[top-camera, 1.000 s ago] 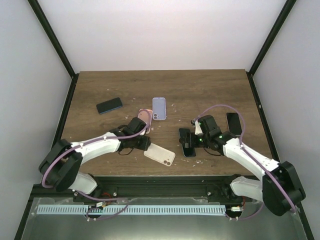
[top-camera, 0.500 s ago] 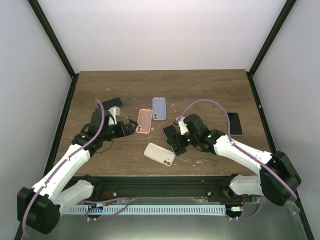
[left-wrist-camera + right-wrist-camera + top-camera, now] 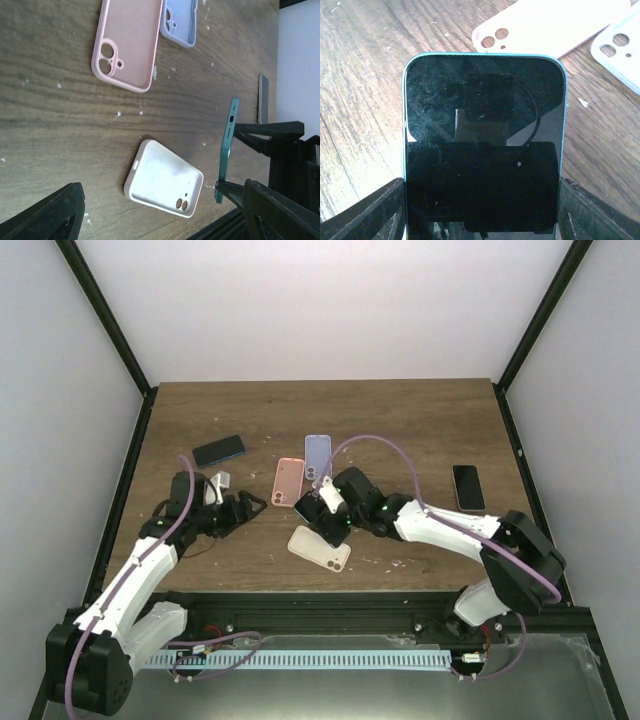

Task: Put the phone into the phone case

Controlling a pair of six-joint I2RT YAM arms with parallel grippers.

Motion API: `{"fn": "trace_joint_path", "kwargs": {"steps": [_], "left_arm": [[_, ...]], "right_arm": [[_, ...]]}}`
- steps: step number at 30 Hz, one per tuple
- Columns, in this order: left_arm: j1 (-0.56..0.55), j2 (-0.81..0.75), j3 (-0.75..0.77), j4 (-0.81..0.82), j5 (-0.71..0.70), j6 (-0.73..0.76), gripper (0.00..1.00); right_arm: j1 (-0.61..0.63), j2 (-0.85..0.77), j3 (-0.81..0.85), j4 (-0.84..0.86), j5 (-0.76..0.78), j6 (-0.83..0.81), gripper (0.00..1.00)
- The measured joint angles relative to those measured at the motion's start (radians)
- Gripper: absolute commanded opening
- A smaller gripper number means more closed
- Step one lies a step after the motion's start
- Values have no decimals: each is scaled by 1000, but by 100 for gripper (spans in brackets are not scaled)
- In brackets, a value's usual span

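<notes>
The right gripper (image 3: pixel 325 520) is clamped on the teal-edged phone (image 3: pixel 485 125), with one finger on each long side. It holds the phone screen up near the centre of the surface (image 3: pixel 400 420), between the pink case (image 3: pixel 289 481) and the white case (image 3: pixel 319 548). Its lower end is close to a corner of the white case, but contact with the surface cannot be determined. The left gripper (image 3: pixel 250 510) is spread wide and empty, toward the left edge. A lavender case (image 3: pixel 318 456) lies just beyond the pink case. One dark phone (image 3: pixel 219 450) lies toward the far left corner, and another black phone (image 3: pixel 468 487) lies near the right edge.
</notes>
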Motion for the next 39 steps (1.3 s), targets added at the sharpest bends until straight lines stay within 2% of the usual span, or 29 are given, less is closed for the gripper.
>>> {"fn": "trace_joint_path", "kwargs": {"steps": [6,11,17,31,39], "left_arm": [[1,-14,-84,64,63,-73,81],[1,21,-95,100,94,-87,77],[1,67,-119,165,147,-105,70],[1,138,-157,288,217,-145,59],[-7,184,-158,328,225,-150,54]], "right_arm": [[19,56,0,51,6,-84,57],[71,72,-7,56,15,-114,57],[124,72,-13,81,16,-95,57],[131,112,-77,118,44,-80,57],[131,122,-81,128,48,-83,61]]}}
